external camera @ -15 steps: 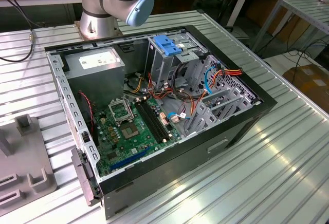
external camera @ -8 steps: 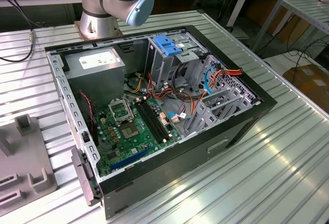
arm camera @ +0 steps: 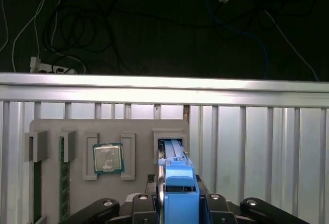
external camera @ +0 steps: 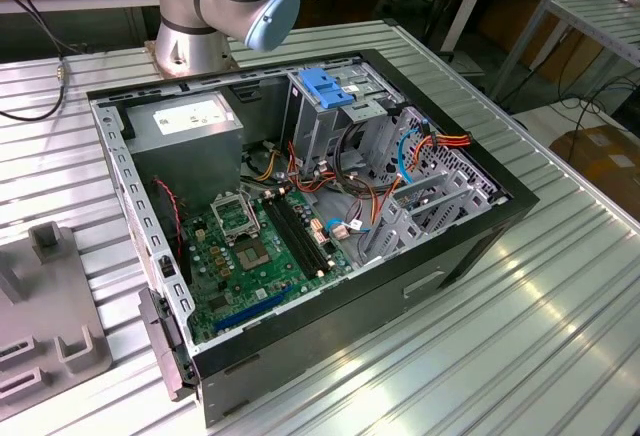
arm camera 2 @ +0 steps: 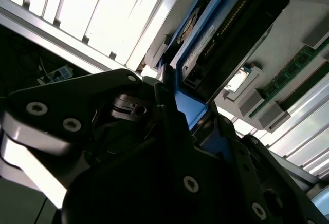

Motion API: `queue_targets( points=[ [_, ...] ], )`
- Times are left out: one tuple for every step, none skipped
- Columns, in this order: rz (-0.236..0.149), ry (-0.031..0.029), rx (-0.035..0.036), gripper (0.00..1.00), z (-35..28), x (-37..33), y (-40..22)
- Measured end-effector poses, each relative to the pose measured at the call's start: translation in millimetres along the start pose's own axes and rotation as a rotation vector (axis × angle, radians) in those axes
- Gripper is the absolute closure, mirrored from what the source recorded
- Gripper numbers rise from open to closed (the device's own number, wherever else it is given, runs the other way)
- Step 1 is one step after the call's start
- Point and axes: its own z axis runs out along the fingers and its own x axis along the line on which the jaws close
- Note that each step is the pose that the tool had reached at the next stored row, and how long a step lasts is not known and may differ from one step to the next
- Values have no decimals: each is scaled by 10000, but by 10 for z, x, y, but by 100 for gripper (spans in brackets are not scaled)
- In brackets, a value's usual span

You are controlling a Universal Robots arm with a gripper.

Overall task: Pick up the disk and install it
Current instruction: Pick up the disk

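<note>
The disk (arm camera: pixel 180 185) stands on edge, a thin drive in a blue carrier frame, with its far end at a slot of the grey holder tray (arm camera: pixel 77 129). My gripper (arm camera: pixel 180 206) is shut on the blue frame, one black finger on each side. In the second wrist view the disk (arm camera 2: pixel 226 23) shows its dark underside and connector edge, and the gripper (arm camera 2: pixel 193 124) clamps the blue frame. I cannot tell whether the disk still rests in the slot or is just clear of it.
The holder tray also carries a processor chip (arm camera: pixel 108 158) and a memory stick (arm camera: pixel 64 183). In the exterior view the open computer case (external camera: pixel 480 246) lies on the slatted table, with a drive cage topped by a blue bracket (external camera: pixel 328 86), a power supply (external camera: pixel 185 126) and the arm's base (external camera: pixel 215 6).
</note>
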Motion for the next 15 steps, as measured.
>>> queue_targets(
  points=[
    [0,10,0,63,0,0,0],
    [0,13,0,63,-1,-1,0],
    [0,17,0,63,-2,-2,0],
    [9,21,-1,63,-3,-2,0],
    [43,23,1,63,-3,-3,0],
    [103,24,4,63,-3,-3,0],
    [196,24,7,63,-3,-3,0],
    [274,23,9,63,-4,-3,0],
    [311,23,10,63,-4,-3,0],
    [313,22,10,63,-4,-3,0],
    [314,22,10,63,-4,-4,0],
    [314,22,10,63,-4,-3,0],
    [314,22,10,63,-6,-3,0],
    [315,24,7,63,-16,-4,0],
    [315,24,10,63,-29,-4,0]
  ],
)
